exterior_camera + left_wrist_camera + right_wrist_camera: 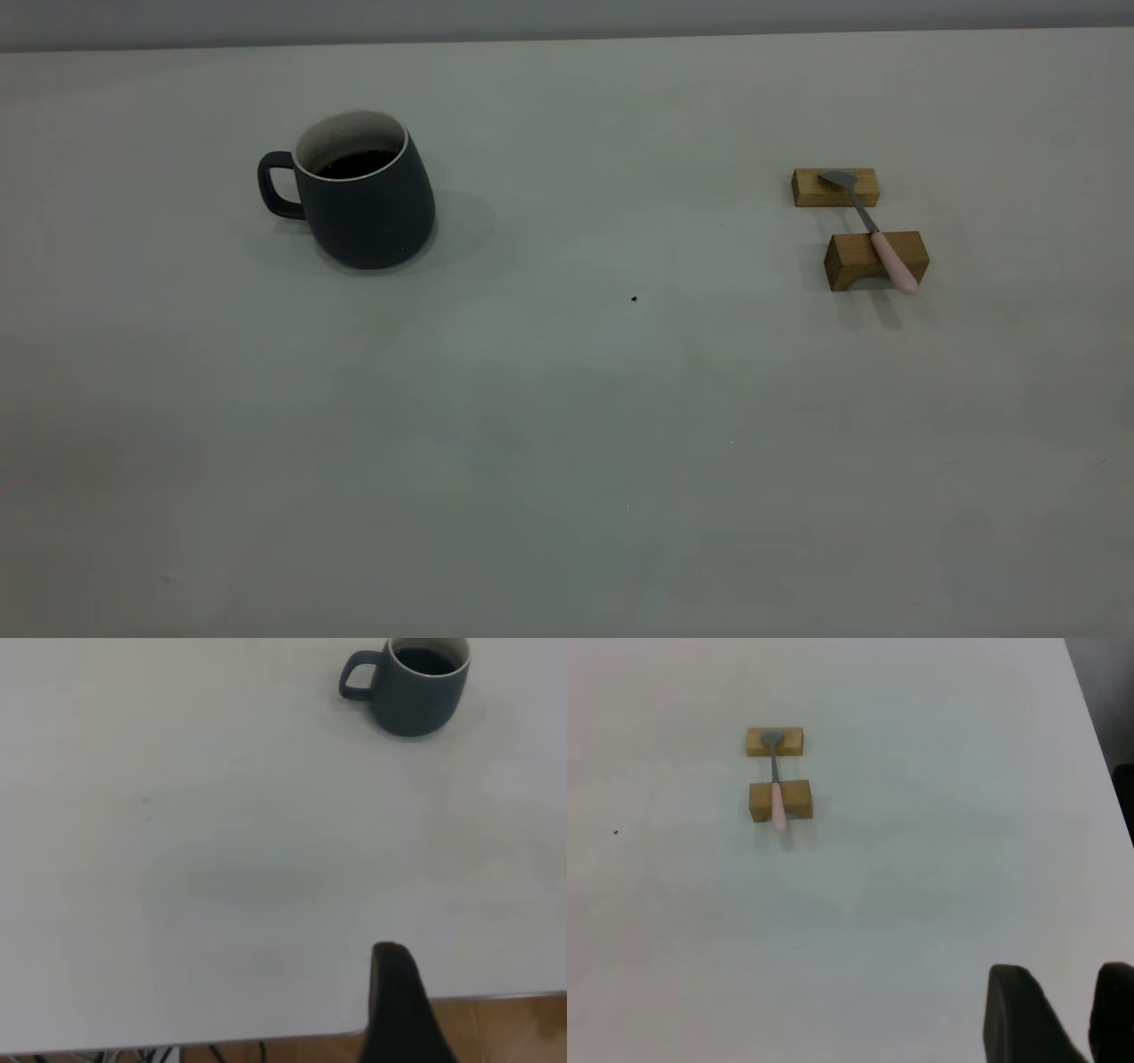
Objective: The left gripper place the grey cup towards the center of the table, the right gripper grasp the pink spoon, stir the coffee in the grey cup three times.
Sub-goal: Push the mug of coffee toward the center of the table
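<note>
Cup (368,199) stood upright on left part of tabletop (567,425), handle toward left edge, coffee (357,164) dark inside; spoon (873,232) lay well apart on right, bridging two wooden blocks (875,260), bowl on far block, pink handle over near one; left gripper (403,1010) hung by tabletop edge, far from cup, finger state cannot tell; right gripper (1063,1014) far from spoon, fingers (1019,1014) parted, holding nothing.
</note>
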